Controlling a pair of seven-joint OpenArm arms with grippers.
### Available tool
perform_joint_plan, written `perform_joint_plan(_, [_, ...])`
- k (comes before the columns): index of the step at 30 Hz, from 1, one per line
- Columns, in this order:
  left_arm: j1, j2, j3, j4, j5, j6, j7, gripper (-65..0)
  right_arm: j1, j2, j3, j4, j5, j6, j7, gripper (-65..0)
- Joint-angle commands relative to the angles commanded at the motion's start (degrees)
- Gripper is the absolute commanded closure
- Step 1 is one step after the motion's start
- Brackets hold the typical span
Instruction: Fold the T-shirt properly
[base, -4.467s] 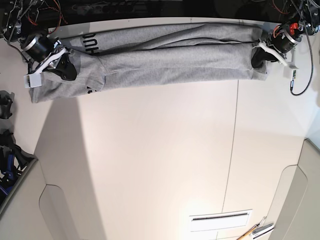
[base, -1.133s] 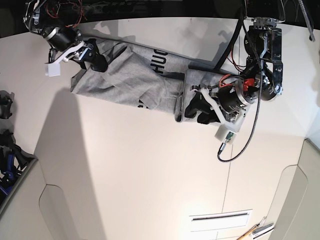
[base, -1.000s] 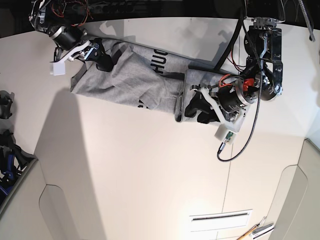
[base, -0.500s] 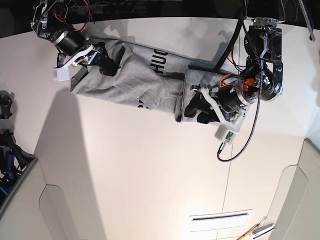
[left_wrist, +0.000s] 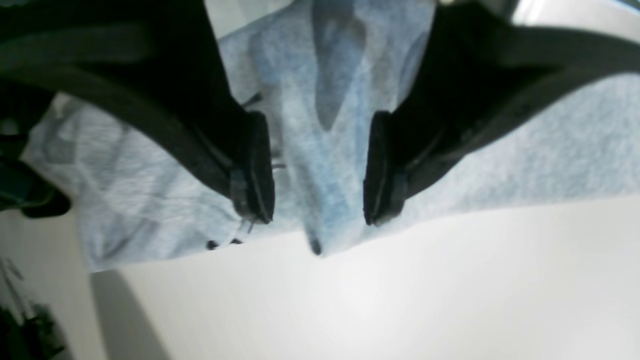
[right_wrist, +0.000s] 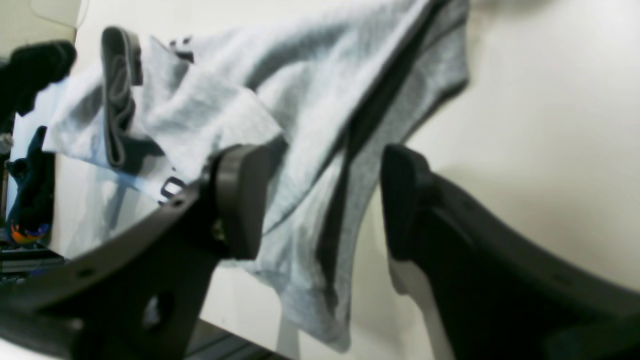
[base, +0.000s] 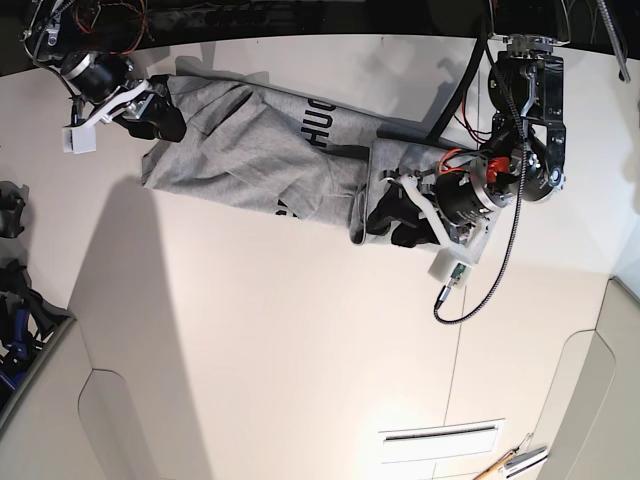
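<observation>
The heather-grey T-shirt (base: 250, 150) lies bunched across the back of the white table (base: 300, 340), with black lettering (base: 320, 125) showing near its middle. Its right end is folded over toward the centre. My left gripper (base: 392, 225) sits over that folded end. In the left wrist view the left gripper (left_wrist: 315, 172) is open, its pads (left_wrist: 256, 170) straddling a ridge of the T-shirt (left_wrist: 325, 90) near the cloth's edge. My right gripper (base: 160, 118) is at the shirt's left end. In the right wrist view the right gripper (right_wrist: 320, 200) is open, with the T-shirt (right_wrist: 300, 100) beyond its fingers.
Dark gear (base: 12, 300) crowds the table's left edge. A slotted vent (base: 440, 440) and a pen-like tool (base: 510, 462) lie at the front right. A black cable (base: 490, 285) loops down from the left arm. A black strip runs behind the table's back edge.
The shirt lay stretched along the back edge; its right end is now folded toward the middle. In the last half second my right gripper drew left, off the cloth. The left arm stayed put.
</observation>
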Motion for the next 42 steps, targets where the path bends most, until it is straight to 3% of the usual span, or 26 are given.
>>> perform_joint_plan(4, [0.0, 0.0, 0.0, 0.0, 0.1, 0.0, 0.2, -32.0, -0.4, -0.3, 0.0, 4.0, 2.1, 0.42, -0.2, -35.6])
perform_joint_plan(8, [0.3, 0.0, 0.0, 0.0, 0.1, 0.0, 0.4, -32.0, -0.4, -0.4, -0.7, 7.4, -1.3, 0.11, -0.2, -35.6])
perform_joint_plan(15, [0.5, 0.0, 0.0, 0.0, 0.1, -0.4, 0.4, -32.0, -3.3, -0.2, -0.5, 7.3, -8.7, -5.11, 1.8, -35.6])
perform_joint_plan(18, [0.5, 0.0, 0.0, 0.0, 0.1, -0.4, 0.4, -32.0, -3.5, -0.2, -0.5, 7.2, -9.7, -6.21, 2.0, -35.6])
perform_joint_plan(21, [0.7, 0.0, 0.0, 0.0, 0.1, -0.4, 0.4, -32.0, -3.5, -0.2, -1.3, 5.9, -9.2, -5.77, 2.5, -36.8])
perform_joint_plan(23, [0.7, 0.0, 0.0, 0.0, 0.1, -0.4, 0.5, -32.0, -3.5, -0.2, -2.8, 4.0, -9.2, -5.55, 2.9, -45.2])
perform_joint_plan(26, [0.7, 0.0, 0.0, 0.0, 0.0, -0.4, 0.5, -32.1, -3.4, -0.2, -4.7, 0.2, -8.7, -5.55, 3.1, -45.1])
perform_joint_plan(28, [0.7, 0.0, 0.0, 0.0, 0.0, -0.4, 0.5, -32.1, -3.3, -0.2, -4.8, -1.9, -6.6, -4.22, 3.1, -45.1])
perform_joint_plan(33, [0.7, 0.0, 0.0, 0.0, 0.0, -0.4, 0.9, -32.1, -2.9, -0.9, -4.8, -3.4, -3.2, -2.99, 3.3, -45.1])
perform_joint_plan(38, [0.8, 0.0, 0.0, 0.0, -0.4, -0.4, 0.8, -32.1, -1.6, -4.6, -4.8, -3.6, -3.0, -3.02, 3.4, -45.1])
perform_joint_plan(42, [0.8, 0.0, 0.0, 0.0, -0.4, -0.4, 0.9, -32.0, 0.3, -5.0, -6.3, -3.6, -3.7, -3.04, 3.3, -45.0])
